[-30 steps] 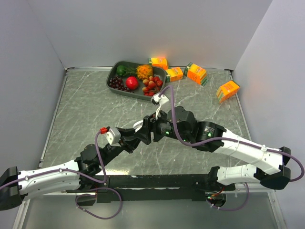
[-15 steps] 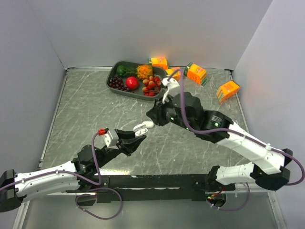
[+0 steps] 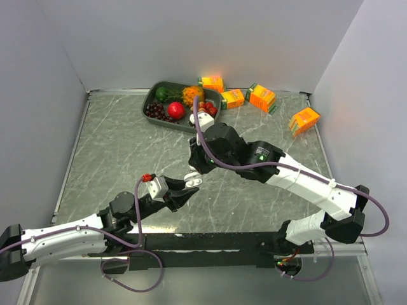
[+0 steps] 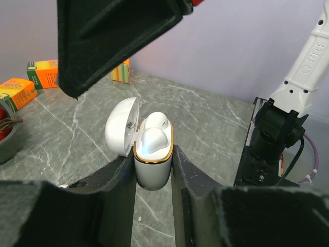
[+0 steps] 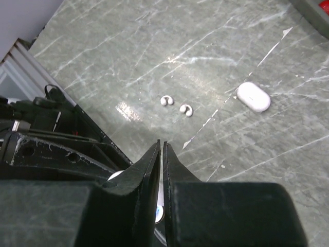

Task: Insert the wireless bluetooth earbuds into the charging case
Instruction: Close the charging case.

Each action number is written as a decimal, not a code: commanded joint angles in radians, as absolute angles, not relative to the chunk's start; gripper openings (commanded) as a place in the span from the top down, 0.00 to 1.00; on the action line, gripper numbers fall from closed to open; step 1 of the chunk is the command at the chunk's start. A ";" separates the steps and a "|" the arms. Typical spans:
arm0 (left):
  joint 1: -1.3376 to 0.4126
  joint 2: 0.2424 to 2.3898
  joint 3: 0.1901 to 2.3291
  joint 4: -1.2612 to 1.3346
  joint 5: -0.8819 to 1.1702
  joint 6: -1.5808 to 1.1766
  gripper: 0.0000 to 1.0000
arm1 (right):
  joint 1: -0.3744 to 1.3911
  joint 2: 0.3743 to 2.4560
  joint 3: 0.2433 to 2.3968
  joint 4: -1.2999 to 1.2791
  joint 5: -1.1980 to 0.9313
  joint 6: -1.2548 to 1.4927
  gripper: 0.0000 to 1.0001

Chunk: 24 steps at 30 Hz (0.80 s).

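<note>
My left gripper (image 4: pixel 152 157) is shut on a white charging case (image 4: pixel 151 172) with a gold rim, held upright with its lid (image 4: pixel 121 126) swung open. Its two rounded wells are empty. A black finger (image 4: pixel 113 41) of my right gripper hangs just above and left of the case. In the right wrist view the right gripper (image 5: pixel 161 145) is shut with nothing between its jaws. Beyond it two small loose earbuds (image 5: pixel 165 100) (image 5: pixel 186 109) lie on the marble. From above, the held case (image 3: pixel 193 178) shows at the left gripper (image 3: pixel 184 190).
A second, closed white case (image 5: pixel 253 96) lies on the table right of the loose earbuds. At the back stand a dark fruit tray (image 3: pixel 152 101) and several orange juice boxes (image 3: pixel 262 96) (image 3: pixel 304 121). The right arm's base (image 4: pixel 280 134) stands to the right.
The right gripper has closed its jaws, drawn back from the case and then swung over it. The left gripper keeps its hold on the case, which has shifted slightly.
</note>
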State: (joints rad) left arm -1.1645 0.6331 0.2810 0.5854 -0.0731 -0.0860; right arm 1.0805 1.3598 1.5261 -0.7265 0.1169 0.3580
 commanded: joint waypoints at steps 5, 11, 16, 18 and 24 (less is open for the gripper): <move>-1.169 0.637 0.322 0.627 -0.097 -0.060 0.99 | 1.127 1.347 1.549 -0.758 0.084 0.360 0.87; -1.167 0.643 0.330 0.634 -0.118 -0.054 0.99 | 1.154 1.339 1.552 -0.768 0.092 0.367 0.87; -1.167 0.641 0.331 0.640 -0.138 -0.058 0.99 | 1.167 1.325 1.545 -0.778 0.103 0.374 0.87; -1.169 0.640 0.330 0.641 -0.147 -0.058 0.99 | 1.178 1.313 1.540 -0.782 0.109 0.380 0.88; -1.167 0.641 0.331 0.649 -0.163 -0.057 0.99 | 1.198 1.292 1.511 -0.788 0.123 0.402 0.89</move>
